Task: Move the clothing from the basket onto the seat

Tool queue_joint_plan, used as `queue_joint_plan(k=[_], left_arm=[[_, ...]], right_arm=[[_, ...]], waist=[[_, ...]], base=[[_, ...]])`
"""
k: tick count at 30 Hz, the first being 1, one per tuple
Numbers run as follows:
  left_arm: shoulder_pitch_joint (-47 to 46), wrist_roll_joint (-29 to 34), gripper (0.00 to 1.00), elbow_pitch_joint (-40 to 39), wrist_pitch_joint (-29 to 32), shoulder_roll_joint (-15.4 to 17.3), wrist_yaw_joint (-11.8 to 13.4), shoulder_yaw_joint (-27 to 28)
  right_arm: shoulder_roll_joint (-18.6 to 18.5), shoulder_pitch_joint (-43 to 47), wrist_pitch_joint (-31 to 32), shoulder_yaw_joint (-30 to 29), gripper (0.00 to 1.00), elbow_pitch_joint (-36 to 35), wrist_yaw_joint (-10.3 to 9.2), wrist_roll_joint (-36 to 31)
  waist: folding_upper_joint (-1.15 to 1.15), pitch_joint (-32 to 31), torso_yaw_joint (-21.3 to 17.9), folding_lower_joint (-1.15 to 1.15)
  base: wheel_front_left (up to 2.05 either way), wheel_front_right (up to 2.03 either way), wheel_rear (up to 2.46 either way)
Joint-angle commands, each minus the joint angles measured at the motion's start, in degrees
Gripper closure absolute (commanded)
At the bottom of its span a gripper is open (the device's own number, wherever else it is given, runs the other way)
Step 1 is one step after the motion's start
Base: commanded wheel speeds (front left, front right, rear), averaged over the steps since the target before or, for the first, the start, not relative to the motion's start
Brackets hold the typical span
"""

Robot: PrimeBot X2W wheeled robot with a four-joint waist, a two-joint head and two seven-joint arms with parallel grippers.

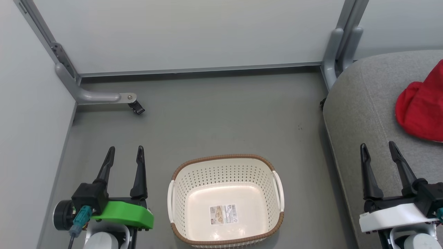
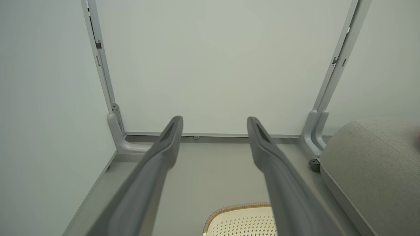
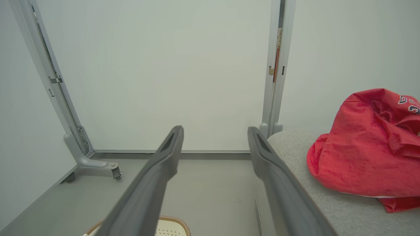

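Nearest, lower left: left pincer (image 1: 125, 149), fingers spread wide, holding nothing, above floor (image 1: 221, 114). Lower right: right pincer (image 1: 377, 144), likewise wide open and empty, over near edge of seat (image 1: 360, 103). Between them, on floor: basket (image 1: 207, 173), upright, nothing inside but paper label (image 1: 223, 214) on bottom. Farther right: clothing (image 1: 420, 103), crumpled red heap resting on seat, partly cut off by frame edge. Beyond: pale wall panels. Judgement: transfer looks complete; next move calls for no grasp, only arms held clear.
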Motion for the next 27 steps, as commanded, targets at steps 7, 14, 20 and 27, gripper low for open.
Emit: queue_joint_plan(k=[7,14,20,27], left_arm=[[0.52,1.72,0.0,0.71,-0.01,-0.54,-0.68,0.86],[-0.16,2.38,0.0,0.78,-0.01,-0.85,-1.11,1.21],[-0.75,2.9,0.0,0.96,-0.01,-1.0,-1.33,1.44],[-1.28,3.36,0.0,1.14,-0.01,-1.15,-1.67,1.59]], right_arm=[[-0.14,0.74,-0.13,-0.9,0.0,0.48,-0.06,0.24],[-0.13,0.53,-0.13,-1.08,0.0,0.33,-0.06,0.34],[-0.14,0.34,-0.13,-1.32,0.0,0.05,-0.06,0.4],[-0.14,-0.06,-0.13,-1.72,0.0,0.21,-0.06,0.45]], waist=[[0.0,-0.05,-0.69,0.0],[0.0,0.52,-1.74,0.0],[0.0,0.9,-2.45,0.0],[0.0,1.24,-2.72,0.0]], base=[[0.0,0.0,0.0],[0.0,0.0,0.0],[0.0,0.0,0.0],[0.0,0.0,0.0]])
